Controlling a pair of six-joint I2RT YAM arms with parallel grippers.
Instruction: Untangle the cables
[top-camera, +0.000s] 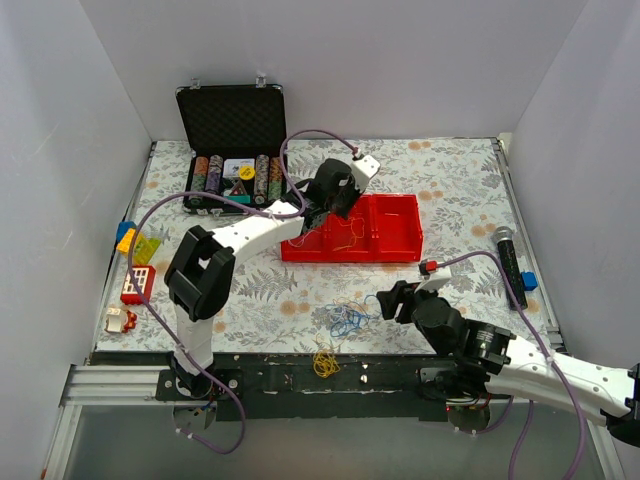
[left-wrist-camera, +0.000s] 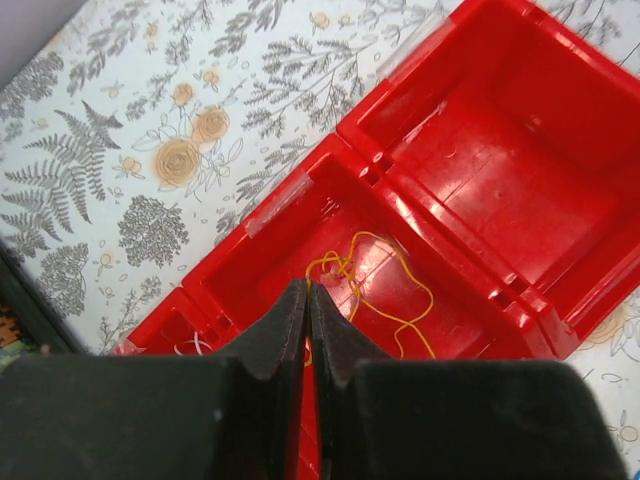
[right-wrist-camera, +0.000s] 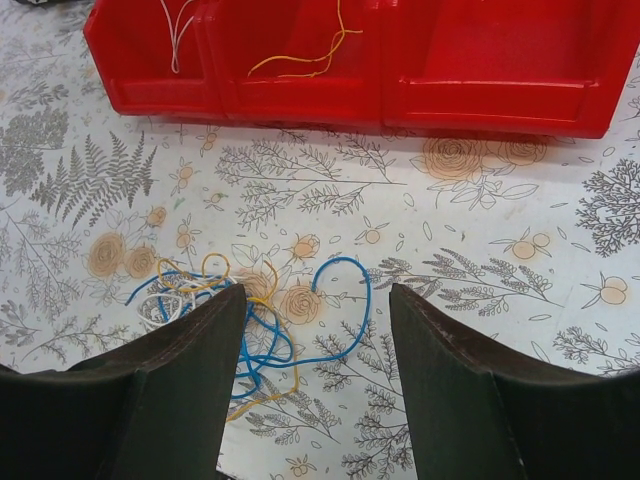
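Thread-thin blue, yellow and white cables (right-wrist-camera: 262, 345) form one tangle on the table (right-wrist-camera: 480, 220) below the wide-open, empty right gripper (right-wrist-camera: 315, 300). One yellow cable (left-wrist-camera: 345, 268) lies in the red tray (left-wrist-camera: 300, 185) at the closed left gripper (left-wrist-camera: 308, 295), whose hold on it is indiscernible.

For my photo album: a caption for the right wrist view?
Open right gripper hovers over tangled cables before a red tray.

Wide-apart pincer (right-wrist-camera: 315, 300) frames tangled blue, yellow and white cables (right-wrist-camera: 262, 352) before a red tray (right-wrist-camera: 300, 100)
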